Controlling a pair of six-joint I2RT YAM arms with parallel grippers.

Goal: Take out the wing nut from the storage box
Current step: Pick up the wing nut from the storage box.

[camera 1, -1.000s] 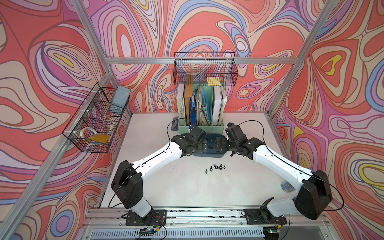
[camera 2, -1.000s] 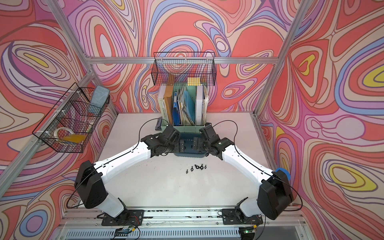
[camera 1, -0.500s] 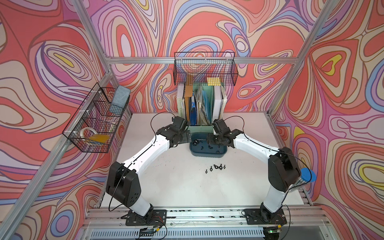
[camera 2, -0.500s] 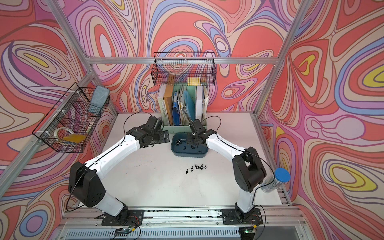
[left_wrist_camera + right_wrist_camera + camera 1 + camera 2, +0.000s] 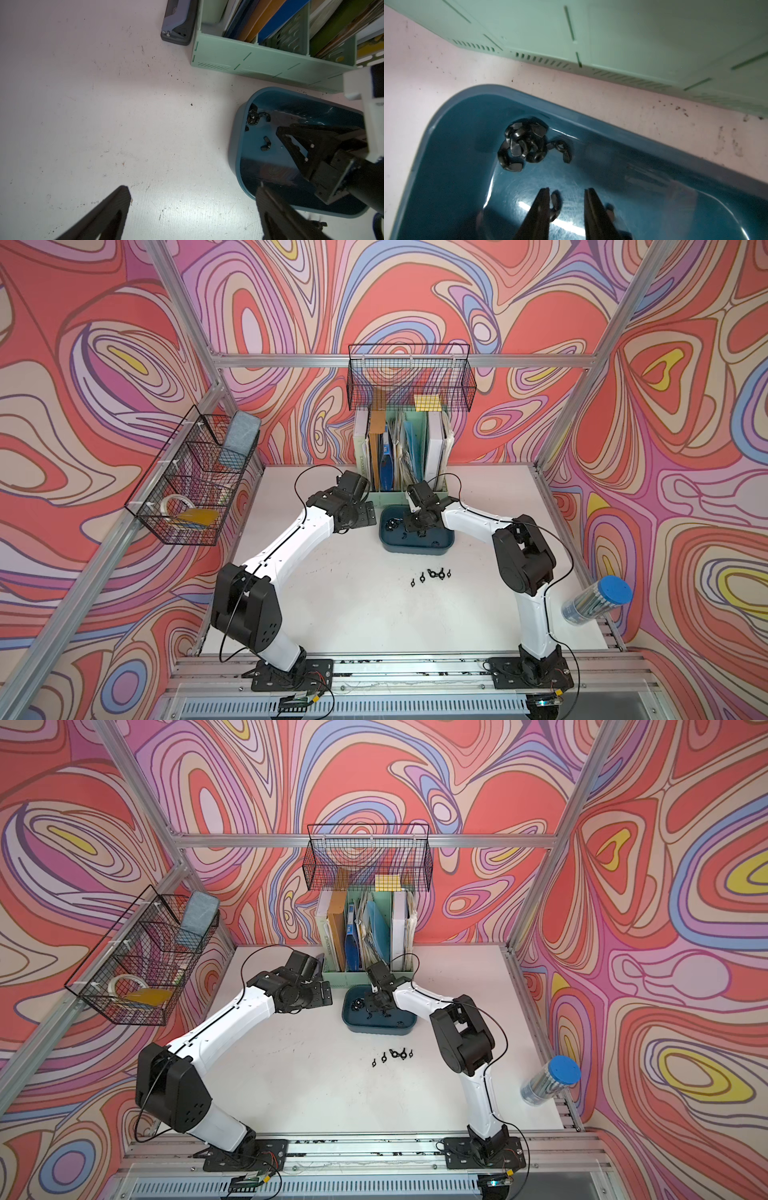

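Worktop [image 5: 353,614], white and scuffed, carries a mint-green file holder [image 5: 259,62] at the back and, just in front of it, the dark teal storage box [image 5: 415,548]. The left fingers [image 5: 108,214] stand spread wide over bare worktop beside the box, holding nothing. The right fingers [image 5: 592,209] reach down inside the box, drawn in to a narrow gap but not closed. A single black wing nut [image 5: 555,204] lies on the box floor in that gap, tight beside the inner face of one finger and apart from the other, so it isn't gripped. A clump of wing nuts [image 5: 523,145] sits in a corner of the box, beyond the fingertips and untouched. A few loose wing nuts [image 5: 432,573] lie on the worktop in front of the box. A second ago both arms lay low with their ends over the box. Since then the left fingers have drawn off to its side, the right elbow has risen, and the right fingers have dipped in.
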